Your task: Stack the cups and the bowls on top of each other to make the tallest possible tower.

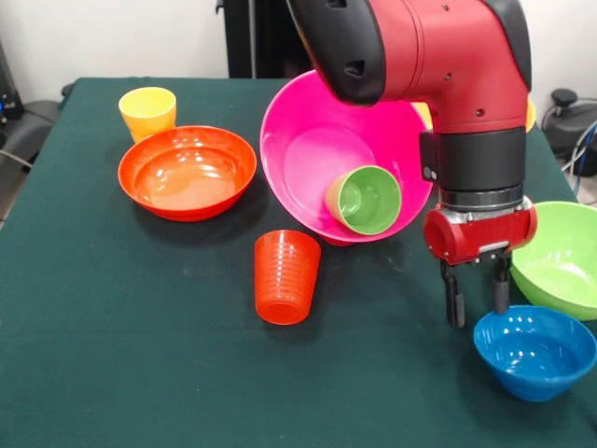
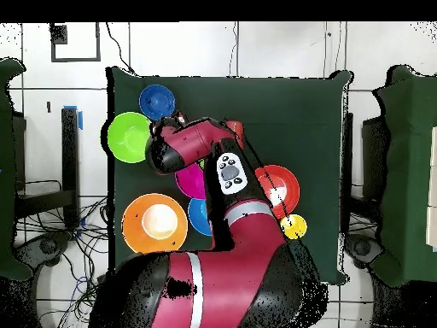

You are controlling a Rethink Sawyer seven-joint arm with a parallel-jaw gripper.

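Small blue bowl (image 1: 534,351) sits nearest the camera, upright on the table (image 1: 140,373). Gripper (image 1: 476,300) hangs at its far-left rim, fingers spread, nothing held. Likely target: bowl lies slightly toward the camera and to picture-right of the fingertips, with one finger already over the rim. Lime bowl (image 1: 564,257) just behind it. Pink bowl (image 1: 326,154) stands tilted behind the arm, mouth toward the camera, green cup (image 1: 366,199) lying on its side inside. Orange cup (image 1: 285,276) on its side in front of it. Red bowl (image 1: 187,172) and yellow cup (image 1: 147,112) close together, picture-left.
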